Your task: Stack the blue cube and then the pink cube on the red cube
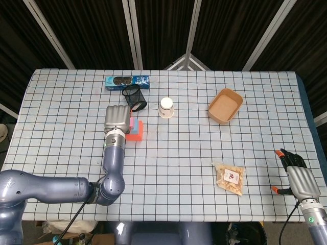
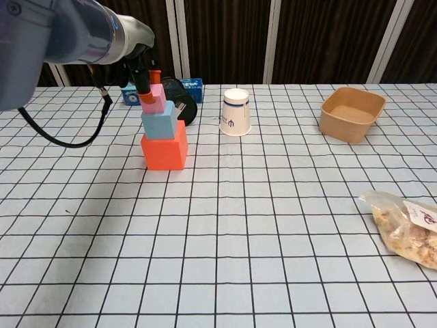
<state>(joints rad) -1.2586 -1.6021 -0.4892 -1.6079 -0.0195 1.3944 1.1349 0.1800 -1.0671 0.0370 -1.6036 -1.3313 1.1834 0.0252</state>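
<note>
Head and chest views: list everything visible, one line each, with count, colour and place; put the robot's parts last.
red cube: one, red, on the table at left, base of the stack
blue cube: one, light blue, on the red cube
pink cube: one, pink, on the blue cube
mesh pen holder: one, black, lying behind the stack
snack box: one, blue, far left edge
paper cup: one, white, upside down, centre
paper bowl: one, brown, far right
snack bag: one, clear, near right
table: one, white checked cloth
left hand: one, grey, pinches the pink cube
right hand: one, grey, near right edge
</note>
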